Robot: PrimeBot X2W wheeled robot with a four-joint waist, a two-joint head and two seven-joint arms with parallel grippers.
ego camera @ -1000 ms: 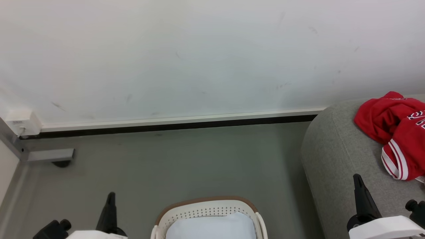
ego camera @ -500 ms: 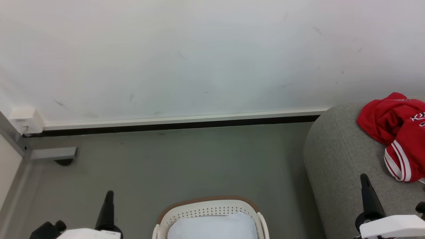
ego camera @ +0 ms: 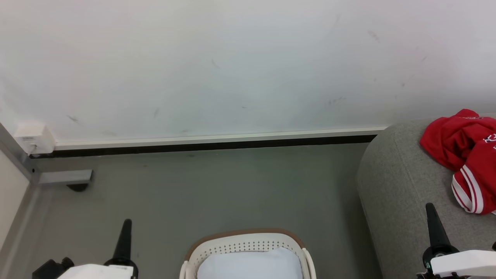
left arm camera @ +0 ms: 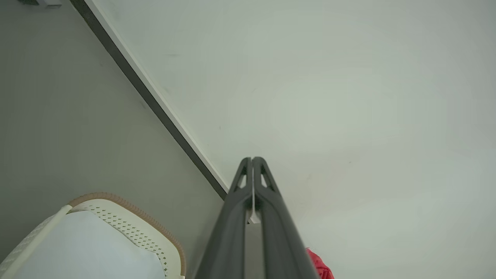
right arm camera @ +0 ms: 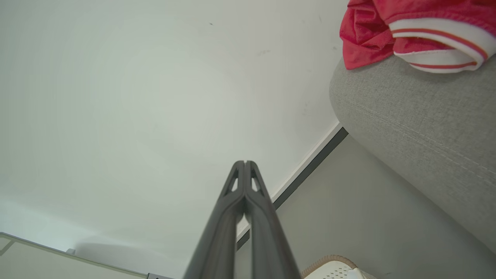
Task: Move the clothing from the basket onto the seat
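A plain white wall (ego camera: 232,58) with a dark skirting strip (ego camera: 213,145) at its foot stood behind a grey-green floor (ego camera: 213,186). Both arms were low at the near side. The left gripper (ego camera: 127,224) had its two fingers pressed flat together with nothing between them. The right gripper (ego camera: 430,209) was clenched in the same way, also on nothing. The basket (ego camera: 240,234) stood on the floor between the two pairs of jaws, to the right of the left ones and to the left of the right ones. In the part that could be seen it held a pale liner sheet (ego camera: 248,265) and nothing red; its near part was cut off by the edge of the picture. The clothing (ego camera: 453,143) lay in a heap on top of the seat (ego camera: 395,182), ahead of the right jaws and to their right, well apart from them. The seat itself rose just beside those jaws. To my judgement the moving was done, or almost, and the step in hand was to rest the arms and to confirm the result. To do it well, the right fingers should go away from the seat without brushing the fabric, because the striped hem hung near the rounded edge and a touch could pull the heap down. The hidden near part of the basket should also be looked at before the task is called finished.
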